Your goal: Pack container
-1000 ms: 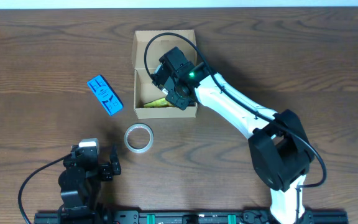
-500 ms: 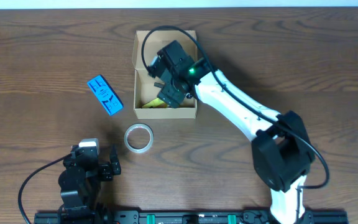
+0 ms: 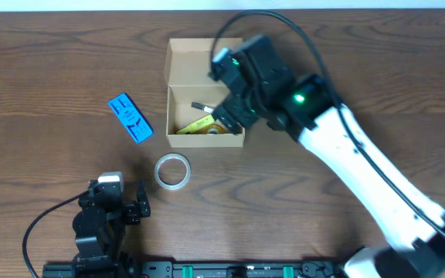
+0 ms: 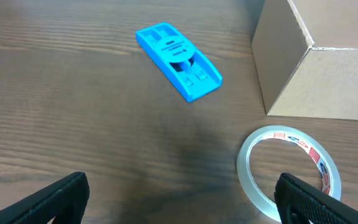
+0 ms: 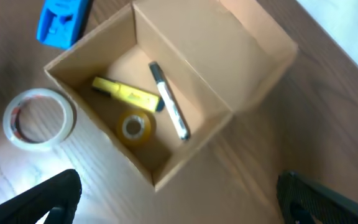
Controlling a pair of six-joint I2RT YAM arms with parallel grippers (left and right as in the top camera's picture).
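Now, my right tool (image 5: 179, 205) hangs spread wide and empty above the open container (image 3: 205, 140).
Nothing sits between its fingers. The container is by the bench's far edge, slightly left of middle, flap lid back. It holds a yellow marker (image 5: 126, 93), a grey pen (image 5: 169, 109) and a small yellow tape roll (image 5: 134, 126). A clear tape roll (image 3: 172, 170) lies just nearside of the container and a blue plastic gadget lies to its left. My left tool (image 4: 179, 199), also spread and empty, rests by the near edge.
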